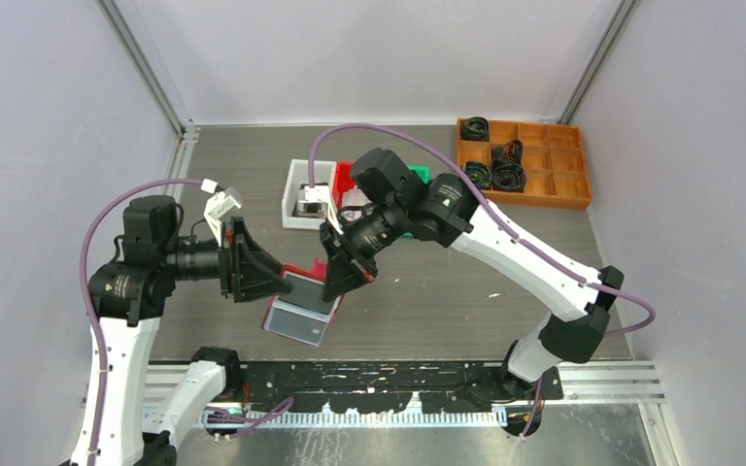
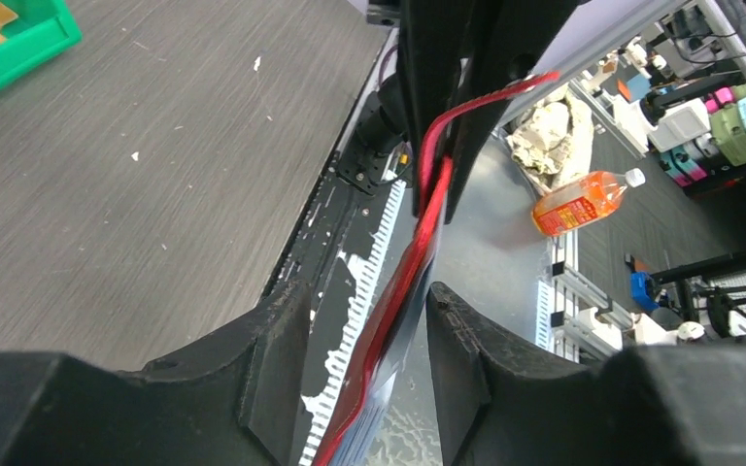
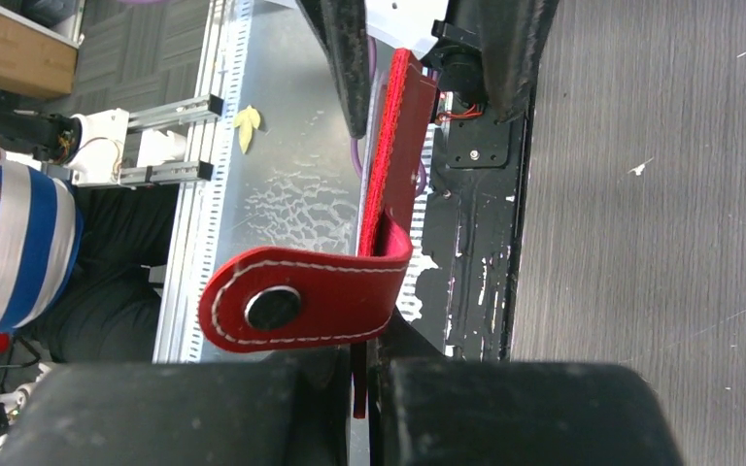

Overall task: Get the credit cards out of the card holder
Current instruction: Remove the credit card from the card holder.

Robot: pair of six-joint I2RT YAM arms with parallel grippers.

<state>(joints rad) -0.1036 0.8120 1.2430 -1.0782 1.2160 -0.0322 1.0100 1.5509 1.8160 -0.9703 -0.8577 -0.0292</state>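
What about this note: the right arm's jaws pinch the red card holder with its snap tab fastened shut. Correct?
Not quite. The right wrist view shows the snap tab unfastened, sticking out loose from the card holder. The right gripper does pinch it.

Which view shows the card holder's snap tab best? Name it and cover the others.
Right wrist: the snap tab faces the camera, with its stud and stitching clear, just above the right claw. Left wrist sees the card holder edge-on, the tab only a thin red curve. Top external: the tab is just a small red piece at the card holder's far edge.
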